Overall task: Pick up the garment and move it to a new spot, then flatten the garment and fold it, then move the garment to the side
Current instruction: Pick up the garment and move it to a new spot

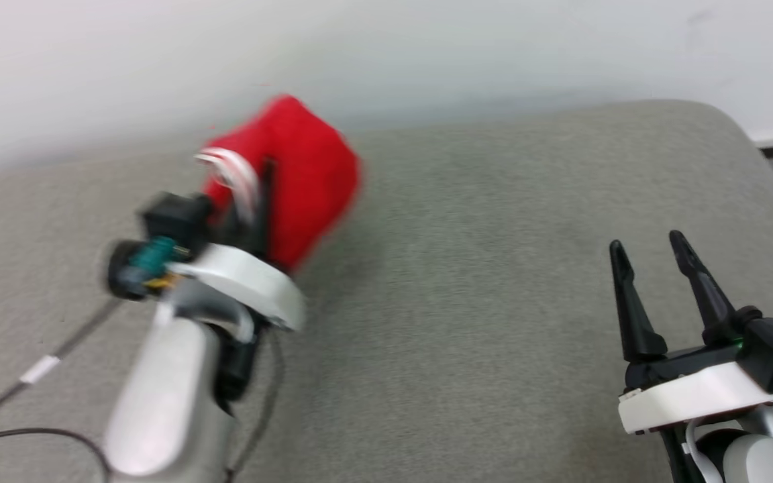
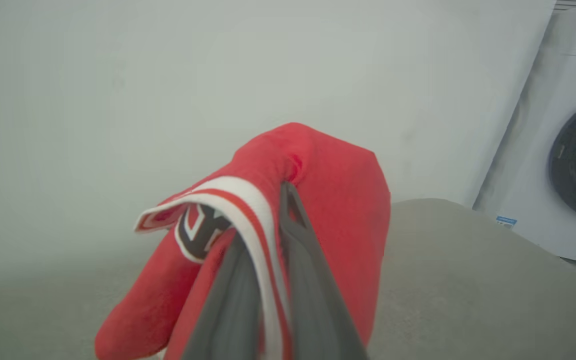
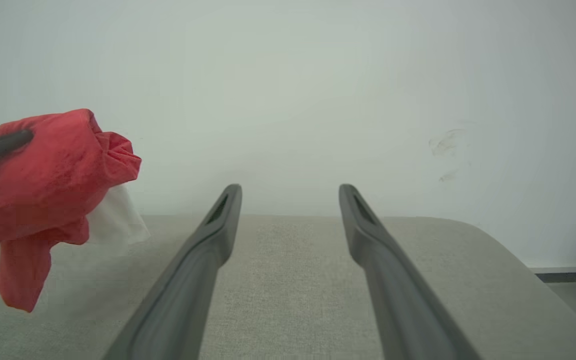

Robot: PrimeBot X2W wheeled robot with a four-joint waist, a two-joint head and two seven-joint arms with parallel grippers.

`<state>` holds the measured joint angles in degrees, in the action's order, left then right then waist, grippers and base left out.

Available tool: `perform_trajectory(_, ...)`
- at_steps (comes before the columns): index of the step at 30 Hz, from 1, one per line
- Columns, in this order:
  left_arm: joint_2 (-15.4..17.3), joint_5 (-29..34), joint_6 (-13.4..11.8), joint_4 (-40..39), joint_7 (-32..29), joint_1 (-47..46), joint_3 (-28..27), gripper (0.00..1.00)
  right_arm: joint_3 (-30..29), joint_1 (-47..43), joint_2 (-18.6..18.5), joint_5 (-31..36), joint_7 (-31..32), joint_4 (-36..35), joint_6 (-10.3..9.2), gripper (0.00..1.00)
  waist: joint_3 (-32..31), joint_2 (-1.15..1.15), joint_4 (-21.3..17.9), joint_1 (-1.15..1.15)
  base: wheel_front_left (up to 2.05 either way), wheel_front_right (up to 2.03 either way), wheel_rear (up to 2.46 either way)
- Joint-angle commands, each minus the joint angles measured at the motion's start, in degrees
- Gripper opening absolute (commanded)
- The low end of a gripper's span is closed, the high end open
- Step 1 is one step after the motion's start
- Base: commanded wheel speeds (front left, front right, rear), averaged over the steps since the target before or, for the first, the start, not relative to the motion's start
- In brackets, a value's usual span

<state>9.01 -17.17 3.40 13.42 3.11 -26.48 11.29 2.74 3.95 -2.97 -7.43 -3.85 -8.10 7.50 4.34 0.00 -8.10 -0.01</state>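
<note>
Left tool (image 2: 273, 215) is clamped on the garment (image 1: 306, 174) at its striped trim, and the bunched shirt hangs above the surface (image 1: 494, 302) near its back-left edge. Right tool (image 1: 646, 240) sits spread apart and empty. The fabric looks soft, light and floppy, so I'd grab a hem or shoulder.

Each arm: a rounded silver-grey forearm (image 1: 158, 396) ending in a white wrist plate (image 1: 252, 282), which carries a black block (image 1: 175, 215) with a teal connector (image 1: 155, 256); a thin black cable (image 1: 271, 396) loops beside the left forearm. Right gripper (image 1: 647, 240): two long, dark, tapered fingers (image 3: 203, 260), each slotted near its tip, with a small green light (image 1: 735, 343) at their base.
</note>
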Motion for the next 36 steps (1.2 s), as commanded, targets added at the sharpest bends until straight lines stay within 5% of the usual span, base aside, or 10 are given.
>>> perform_trajectory(1, -0.6, -0.1, 0.3, -0.6, -0.1, 0.9, 0.8, 0.0, -0.1, -0.8, 0.1, -0.2, 0.1, -0.3, -0.02, 1.0, 0.5, 0.0, -2.0, 0.01, 0.0, 0.0, 0.0)
perform_trajectory(12, -5.2, -0.2, 2.5, 3.8, -1.6, 7.6, 15.1, 0.0, -0.6, 0.6, 0.1, -2.0, -1.2, -0.1, -0.02, 1.0, 6.4, 0.0, -4.2, 0.01, 0.0, 0.0, 0.0)
perform_trajectory(14, -5.4, -0.4, 2.6, 6.0, -1.8, 8.2, 16.9, 0.44, -0.5, 0.8, 0.1, -2.1, -1.4, 0.3, -0.02, 1.0, 6.8, 0.0, -4.0, 0.01, 0.0, 0.0, 0.0)
perform_trajectory(15, -5.5, -0.1, 2.7, 6.8, -1.5, 8.1, 17.7, 1.0, -0.4, 0.9, 0.1, -2.1, -1.6, 0.5, -0.02, 1.0, 7.0, 0.0, -3.7, 0.01, 0.0, 0.0, 0.0)
perform_trajectory(23, -5.9, -0.1, 2.5, 6.0, 6.5, 7.2, 20.5, 1.0, -0.8, 0.6, 0.1, -1.2, -1.5, 1.8, -0.02, 1.0, 4.4, 0.0, 0.0, 0.01, 0.0, 0.0, 0.0)
perform_trajectory(30, -5.4, -1.4, -2.7, 2.4, 9.9, 8.8, 16.4, 1.0, -2.5, -2.0, 0.1, -0.1, 0.0, 1.9, -0.02, 1.0, 0.5, 0.0, 3.4, 0.01, 0.0, 0.0, 0.0)
perform_trajectory(36, -1.9, -3.2, -7.7, 0.8, 10.6, 11.8, 9.6, 1.0, -3.6, -3.7, 0.1, 0.4, 1.2, 2.0, -0.02, 1.0, -1.6, 0.0, 4.9, 0.01, 0.0, 0.0, 0.0)
